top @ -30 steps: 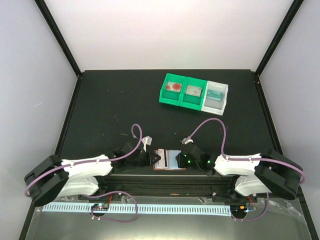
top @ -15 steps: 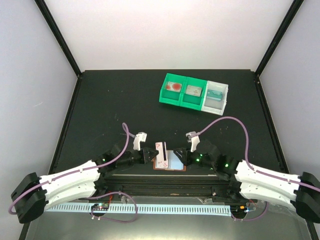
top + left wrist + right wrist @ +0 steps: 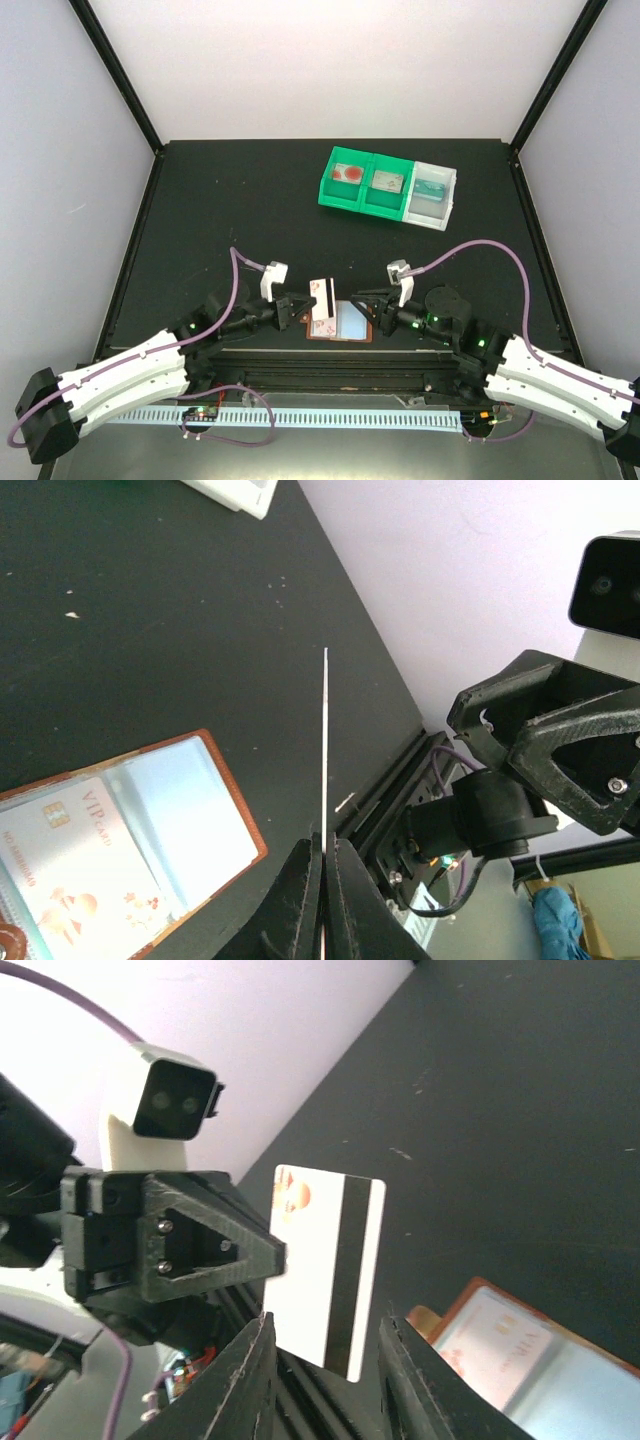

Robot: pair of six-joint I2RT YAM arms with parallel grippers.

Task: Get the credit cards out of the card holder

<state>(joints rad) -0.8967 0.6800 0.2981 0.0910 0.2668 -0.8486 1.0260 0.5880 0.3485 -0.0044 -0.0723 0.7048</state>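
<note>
The reddish-brown card holder [image 3: 343, 325] lies open on the black table between my two grippers. A white card marked VIP [image 3: 75, 855] sits in one pocket, and the pale blue pocket is empty. My left gripper [image 3: 297, 308] is shut on a white credit card with a black stripe [image 3: 322, 297] and holds it upright above the holder's left side. In the left wrist view this card [image 3: 325, 750] shows edge-on between the fingers. In the right wrist view it [image 3: 325, 1265] faces the camera. My right gripper [image 3: 366, 302] is open and empty, just right of the held card.
Two green bins [image 3: 363, 182] and a white bin [image 3: 432, 194] stand at the back right, each with something inside. A black rail [image 3: 330, 362] runs along the table's near edge below the holder.
</note>
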